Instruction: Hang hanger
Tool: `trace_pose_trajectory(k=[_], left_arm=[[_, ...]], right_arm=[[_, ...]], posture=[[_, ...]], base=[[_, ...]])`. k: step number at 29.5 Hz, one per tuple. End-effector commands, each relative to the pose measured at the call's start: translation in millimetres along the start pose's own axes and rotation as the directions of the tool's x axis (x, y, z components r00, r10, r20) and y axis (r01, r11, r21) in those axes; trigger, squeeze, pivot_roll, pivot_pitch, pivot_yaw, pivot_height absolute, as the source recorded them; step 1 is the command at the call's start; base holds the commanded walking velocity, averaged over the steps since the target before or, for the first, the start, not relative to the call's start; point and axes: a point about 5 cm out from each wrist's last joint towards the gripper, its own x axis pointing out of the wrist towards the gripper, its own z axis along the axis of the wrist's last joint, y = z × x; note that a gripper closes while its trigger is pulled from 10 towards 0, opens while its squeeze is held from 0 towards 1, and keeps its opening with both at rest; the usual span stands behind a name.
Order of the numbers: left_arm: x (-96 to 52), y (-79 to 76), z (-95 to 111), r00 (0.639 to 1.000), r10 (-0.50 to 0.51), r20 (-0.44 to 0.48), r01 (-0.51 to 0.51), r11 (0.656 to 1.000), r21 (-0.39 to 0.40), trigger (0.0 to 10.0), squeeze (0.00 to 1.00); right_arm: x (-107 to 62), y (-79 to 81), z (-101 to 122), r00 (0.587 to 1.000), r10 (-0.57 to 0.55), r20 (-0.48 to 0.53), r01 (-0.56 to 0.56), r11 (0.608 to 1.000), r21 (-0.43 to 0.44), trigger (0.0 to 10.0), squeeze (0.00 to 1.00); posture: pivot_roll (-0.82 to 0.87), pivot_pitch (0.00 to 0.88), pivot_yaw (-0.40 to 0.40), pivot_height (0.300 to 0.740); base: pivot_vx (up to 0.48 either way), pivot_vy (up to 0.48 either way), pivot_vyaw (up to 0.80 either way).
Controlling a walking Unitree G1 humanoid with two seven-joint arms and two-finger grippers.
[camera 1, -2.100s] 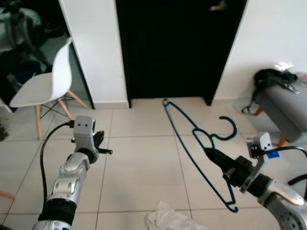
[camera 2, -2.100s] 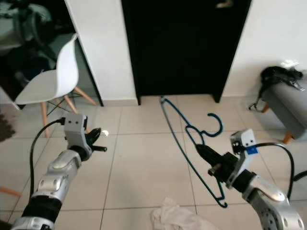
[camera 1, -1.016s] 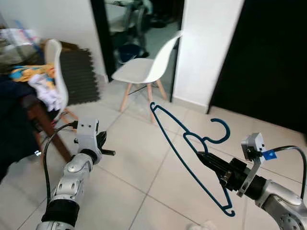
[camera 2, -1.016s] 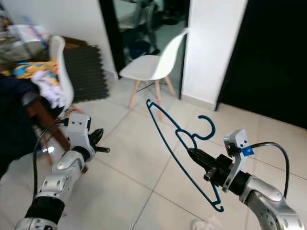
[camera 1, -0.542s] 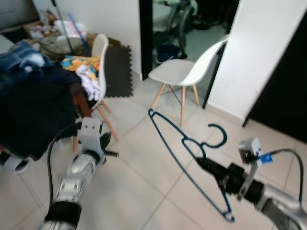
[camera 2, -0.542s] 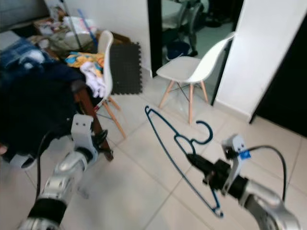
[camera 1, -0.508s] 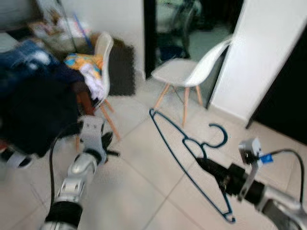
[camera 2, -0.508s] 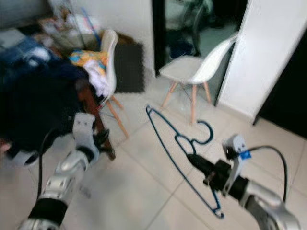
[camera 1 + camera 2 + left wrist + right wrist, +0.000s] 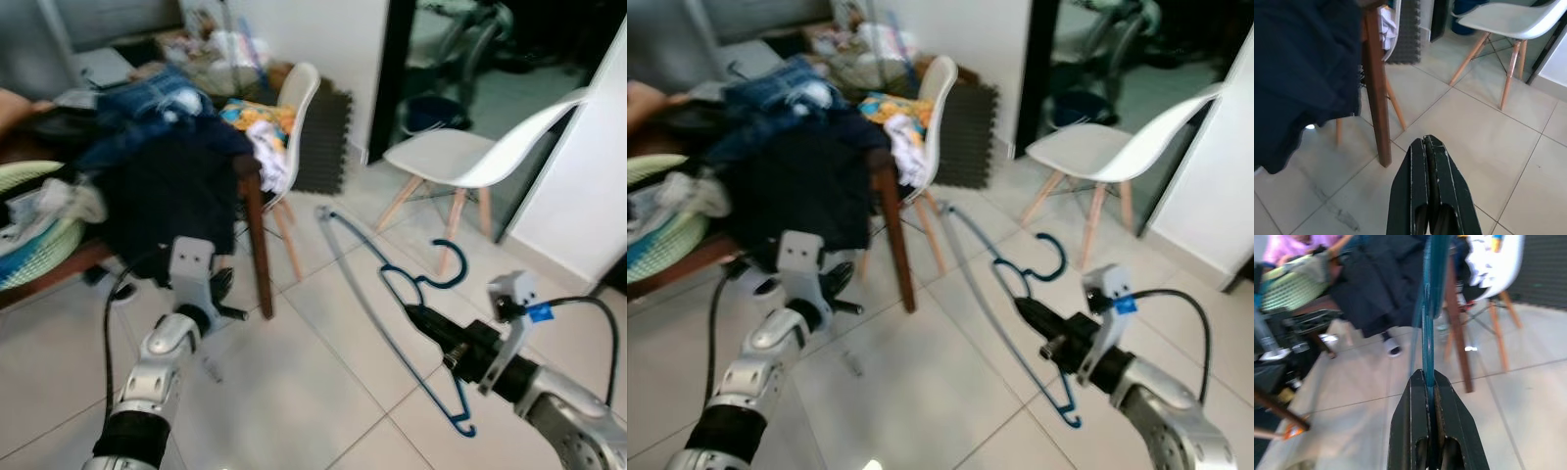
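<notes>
At lower left, the left tool is clenched on nothing, below the clothes-piled table. At centre the blue hanger slants over the floor, its shoulder by the neck pinched in the right tool at lower right.

No readable text, labels, brands or numbers anywhere — blur too strong for fine print. Blue tag on right wrist housing — blank as far as visible.
</notes>
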Motion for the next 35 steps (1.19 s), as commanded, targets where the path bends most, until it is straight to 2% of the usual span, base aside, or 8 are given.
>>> trace_pose_trajectory(k=[1,9,14,20,24,26,30,35], left_arm=[[0.2,0.5,7.4,0.999,-0.003,0.033,0.003,1.0,0.014,10.0,0.0],[2.9,-2.0,20.9,0.997,-0.018,0.077,0.016,1.0,0.025,10.0,0.0],[7.0,-9.9,39.6,0.989,-0.052,0.138,0.045,0.997,0.057,10.0,0.0],[11.4,-17.4,74.2,0.966,-0.085,0.243,0.056,0.991,0.122,10.0,0.0],[10.8,-20.7,109.1,0.934,-0.102,0.343,0.026,0.975,0.219,10.0,0.0],[10.8,-20.7,109.1,0.934,-0.102,0.343,0.026,0.975,0.219,10.0,0.0],[5.3,-13.4,140.6,0.902,-0.058,0.427,-0.06,0.964,0.258,10.0,0.0],[3.1,-5.9,139.3,0.913,-0.004,0.409,-0.109,0.961,0.253,10.0,0.0]], right_arm=[[-1.4,-3.3,1.8,1.0,-0.028,0.015,0.028,1.0,-0.004,10.0,0.0],[0.1,-2.0,2.2,0.999,-0.029,0.022,0.029,1.0,-0.004,10.0,0.0],[1.9,0.0,2.2,1.0,-0.02,0.021,0.02,1.0,-0.017,10.0,0.0],[4.1,4.4,6.2,1.0,0.021,0.019,-0.02,0.999,-0.033,10.0,0.0],[5.3,6.3,12.0,0.999,0.034,0.036,-0.032,0.999,-0.04,10.0,0.0],[5.3,6.3,12.0,0.999,0.034,0.036,-0.032,0.999,-0.04,10.0,0.0],[7.5,9.8,17.2,0.997,0.057,0.049,-0.055,0.997,-0.05,10.0,0.0],[8.5,10.1,18.4,0.997,0.063,0.052,-0.061,0.997,-0.051,10.0,0.0]], posture=[[-0.05,0.11,0.001,0.74],[-0.05,0.108,0.001,0.74],[-0.05,0.104,0.002,0.74],[-0.05,0.109,0.004,0.74],[-0.04,0.117,0.004,0.74],[-0.04,0.117,0.004,0.74],[-0.02,0.122,0.004,0.74],[-0.02,0.123,0.003,0.74]], base=[[0.311,0.0,0.0],[0.355,0.0,0.0],[0.392,0.0,0.0],[0.416,0.0,0.74],[0.438,0.0,0.8],[0.442,0.0,0.8],[0.48,0.0,0.8],[0.471,0.0,0.8]])
